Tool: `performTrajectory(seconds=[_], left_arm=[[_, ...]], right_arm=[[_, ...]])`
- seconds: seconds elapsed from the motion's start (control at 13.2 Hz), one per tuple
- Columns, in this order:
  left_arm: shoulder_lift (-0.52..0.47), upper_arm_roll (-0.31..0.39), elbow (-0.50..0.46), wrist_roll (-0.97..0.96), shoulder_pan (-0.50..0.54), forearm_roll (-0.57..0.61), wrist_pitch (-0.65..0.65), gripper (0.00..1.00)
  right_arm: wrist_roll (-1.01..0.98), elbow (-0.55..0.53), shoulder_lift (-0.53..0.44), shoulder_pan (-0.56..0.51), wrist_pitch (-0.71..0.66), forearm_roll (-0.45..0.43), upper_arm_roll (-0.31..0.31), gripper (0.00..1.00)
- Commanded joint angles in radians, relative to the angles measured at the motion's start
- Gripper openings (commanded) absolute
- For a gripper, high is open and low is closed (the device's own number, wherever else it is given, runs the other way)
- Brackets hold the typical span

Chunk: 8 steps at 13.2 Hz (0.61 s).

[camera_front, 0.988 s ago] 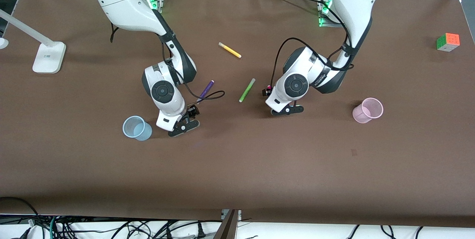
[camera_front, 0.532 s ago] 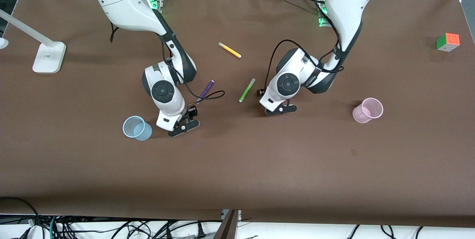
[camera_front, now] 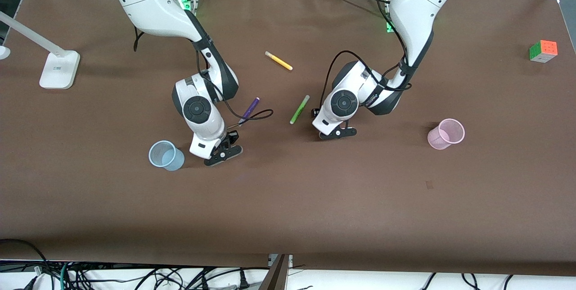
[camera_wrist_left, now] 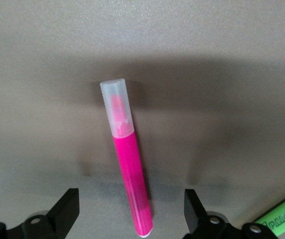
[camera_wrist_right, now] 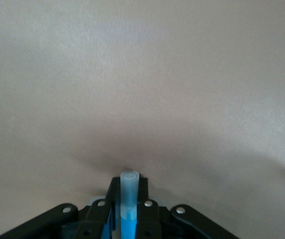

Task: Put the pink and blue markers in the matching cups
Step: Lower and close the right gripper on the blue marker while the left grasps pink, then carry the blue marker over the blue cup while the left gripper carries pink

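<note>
The pink marker lies on the brown table, capped end pointing away from my left gripper. That gripper is open, with one finger on each side of the marker's uncapped end. In the front view my left gripper is low over the table beside the lime-green pen, and its wrist hides the pink marker. My right gripper is shut on the blue marker, whose pale cap sticks out past the fingertips. In the front view my right gripper is just beside the pale blue cup. The pale pink cup stands toward the left arm's end.
A purple pen lies by the right arm's cable. A yellow pen lies farther from the front camera, mid-table. The green pen also shows in the left wrist view. A colour cube and a white lamp base sit at the table's ends.
My left arm has shifted toward the green pen, carrying its open gripper along the pink marker. The right arm has hardly moved.
</note>
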Motion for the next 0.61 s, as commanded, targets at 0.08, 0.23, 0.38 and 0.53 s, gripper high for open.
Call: performTrajectory(seconds=[0.08, 0.23, 0.38, 0.53], left_arm=[[0.007, 0.009, -0.004, -0.013, -0.011, 0.023, 0.032, 0.84], [0.007, 0.008, -0.004, -0.005, -0.008, 0.077, 0.032, 0.73], [0.004, 0.006, -0.003, -0.005, -0.006, 0.108, 0.032, 0.42], [0.003, 0.005, -0.003, -0.002, 0.000, 0.109, 0.032, 0.14]], right_arm=[[-0.084, 0.006, -0.095, -0.005, -0.003, 0.001, -0.010, 0.06], [-0.112, 0.006, -0.155, -0.007, -0.010, 0.000, -0.010, 0.06], [-0.215, 0.007, -0.201, -0.010, -0.013, 0.001, -0.012, 0.06], [-0.324, 0.012, -0.243, -0.022, -0.036, 0.003, -0.013, 0.06]])
